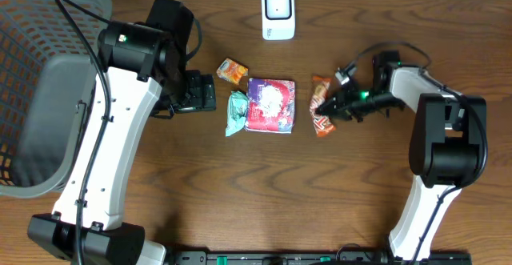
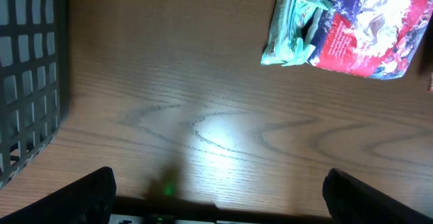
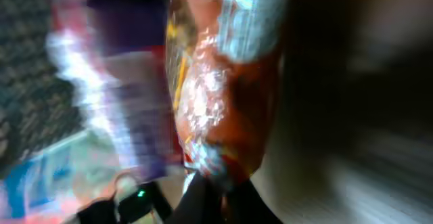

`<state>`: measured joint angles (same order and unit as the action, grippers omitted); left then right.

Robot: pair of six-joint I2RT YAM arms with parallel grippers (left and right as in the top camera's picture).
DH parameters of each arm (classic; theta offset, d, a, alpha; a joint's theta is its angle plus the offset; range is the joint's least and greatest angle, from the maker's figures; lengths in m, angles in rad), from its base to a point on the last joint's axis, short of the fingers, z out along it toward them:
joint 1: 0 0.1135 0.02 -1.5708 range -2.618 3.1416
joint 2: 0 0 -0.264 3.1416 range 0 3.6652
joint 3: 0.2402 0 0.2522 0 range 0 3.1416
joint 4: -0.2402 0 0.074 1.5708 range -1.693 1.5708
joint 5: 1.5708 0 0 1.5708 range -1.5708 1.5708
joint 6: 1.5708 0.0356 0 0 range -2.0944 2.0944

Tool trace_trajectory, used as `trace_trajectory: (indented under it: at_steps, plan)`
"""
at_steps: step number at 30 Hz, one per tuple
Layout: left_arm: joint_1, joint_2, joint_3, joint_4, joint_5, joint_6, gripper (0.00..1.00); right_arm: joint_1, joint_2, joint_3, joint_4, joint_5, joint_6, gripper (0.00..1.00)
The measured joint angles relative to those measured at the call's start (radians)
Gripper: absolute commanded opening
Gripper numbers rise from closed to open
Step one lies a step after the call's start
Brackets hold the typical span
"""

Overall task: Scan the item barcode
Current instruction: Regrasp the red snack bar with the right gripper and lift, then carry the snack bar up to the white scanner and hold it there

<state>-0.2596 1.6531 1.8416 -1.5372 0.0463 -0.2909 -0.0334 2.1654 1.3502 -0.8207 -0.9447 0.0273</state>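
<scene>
Here's the red-orange snack packet (image 1: pixel 322 123), lying on the tabletop (image 1: pixel 240 193) right of centre, its long axis running from the far side toward the near side. The right pincer (image 1: pixel 331 102) comes at it from the right, square across that axis. The right wrist view is badly smeared, but the dark fingers (image 3: pixel 203 200) meet at the packet's (image 3: pixel 223 95) lower edge, so I read them as pinched together on the wrapper. The white scanner (image 1: pixel 278 13) sits at the far edge, beyond the packet and to its left, well apart, so the carry runs diagonally that way and the right arm is clearly the nearer one. Just left of the packet lie a red-and-purple packet (image 1: pixel 270 103), a teal packet (image 1: pixel 236 113) touching it, and a small orange packet (image 1: pixel 233 71). The left pincer (image 1: pixel 198 91) hangs beside them with its fingers (image 2: pixel 88 193) spread wide, holding nothing. The grey basket (image 1: pixel 32 73) sits far left.
</scene>
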Motion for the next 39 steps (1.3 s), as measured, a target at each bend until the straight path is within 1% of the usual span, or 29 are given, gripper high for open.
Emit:
trace_trajectory:
  at_steps: [2, 5, 6, 9, 11, 14, 15, 16, 17, 19, 22, 27, 29, 30, 33, 34, 39]
  plan:
    - [0.000, 0.000, 0.000, 0.000, 0.000, 0.000, 0.98, -0.018, 0.001, -0.006, -0.022, 0.085, 0.030, 0.20]
    - [0.000, 0.000, 0.000, 0.000, -0.001, 0.000, 0.98, -0.055, 0.001, 0.039, -0.151, 0.221, 0.065, 0.22]
    - [0.000, 0.000, 0.000, 0.000, -0.001, 0.000, 0.98, -0.066, 0.001, 0.079, -0.216, 0.290, 0.072, 0.24]
    - [0.000, 0.000, 0.000, 0.000, 0.000, 0.000, 0.98, -0.082, 0.002, 0.210, -0.363, 0.448, 0.086, 0.34]
    - [0.000, 0.000, 0.000, 0.001, 0.000, 0.000, 0.98, -0.077, 0.002, 0.330, -0.465, 0.539, 0.089, 0.37]
    - [0.000, 0.000, 0.000, 0.000, 0.000, 0.000, 0.98, -0.050, 0.000, 0.480, -0.560, 0.621, 0.067, 0.50]
    - [0.000, 0.000, 0.000, 0.000, 0.000, 0.000, 0.98, -0.035, -0.001, 0.515, -0.575, 0.639, 0.057, 0.53]
    - [0.000, 0.000, 0.000, 0.000, -0.001, 0.000, 0.98, -0.014, -0.003, 0.538, -0.581, 0.655, 0.051, 0.54]
    - [0.000, 0.000, 0.000, 0.000, 0.000, 0.000, 0.98, 0.008, -0.005, 0.551, -0.580, 0.665, 0.045, 0.54]
    - [0.000, 0.000, 0.000, 0.000, 0.000, 0.000, 0.98, 0.061, -0.006, 0.556, -0.563, 0.685, 0.042, 0.59]
    - [0.000, 0.000, 0.000, 0.000, 0.000, 0.000, 0.98, 0.144, -0.006, 0.529, -0.508, 0.735, 0.065, 0.59]
    - [0.000, 0.000, 0.000, 0.000, 0.000, 0.000, 0.98, 0.237, -0.006, 0.413, -0.400, 0.842, 0.146, 0.50]
    - [0.000, 0.000, 0.000, 0.000, 0.000, 0.000, 0.98, 0.247, -0.006, 0.346, -0.338, 0.865, 0.169, 0.43]
    - [0.000, 0.000, 0.000, 0.000, 0.000, 0.000, 0.98, 0.249, -0.006, 0.312, -0.305, 0.874, 0.177, 0.38]
    - [0.000, 0.000, 0.000, 0.000, 0.000, 0.000, 0.98, 0.250, -0.006, 0.221, -0.223, 0.888, 0.195, 0.04]
    - [0.000, 0.000, 0.000, 0.000, 0.000, 0.000, 0.98, 0.251, -0.006, 0.207, -0.219, 0.893, 0.199, 0.01]
    - [0.000, 0.000, 0.000, 0.000, 0.000, 0.000, 0.98, 0.251, -0.012, 0.219, -0.218, 0.888, 0.211, 0.01]
